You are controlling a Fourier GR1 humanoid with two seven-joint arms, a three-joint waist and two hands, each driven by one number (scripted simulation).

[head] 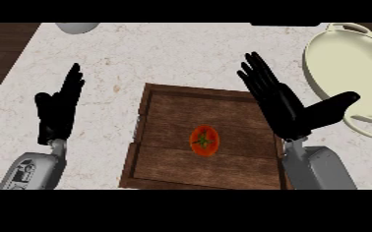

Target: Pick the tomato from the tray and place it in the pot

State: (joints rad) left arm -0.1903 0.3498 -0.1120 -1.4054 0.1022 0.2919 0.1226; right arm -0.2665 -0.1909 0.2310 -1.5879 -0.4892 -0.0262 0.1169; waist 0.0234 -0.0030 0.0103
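A red tomato (204, 140) with a green stem lies near the middle of a dark wooden tray (174, 167). A cream pot (341, 71) with a handle sits at the right edge of the counter. My right hand (280, 103) hovers over the tray's right rim, fingers straight and thumb spread toward the pot, a little up and right of the tomato and holding nothing. Left of the tray, my left hand (56, 110) rests open with fingers up.
The tray and pot stand on a pale marble counter (167, 54). A grey round object (77, 27) shows at the counter's far left edge. Dark wood floor lies beyond the counter's left side.
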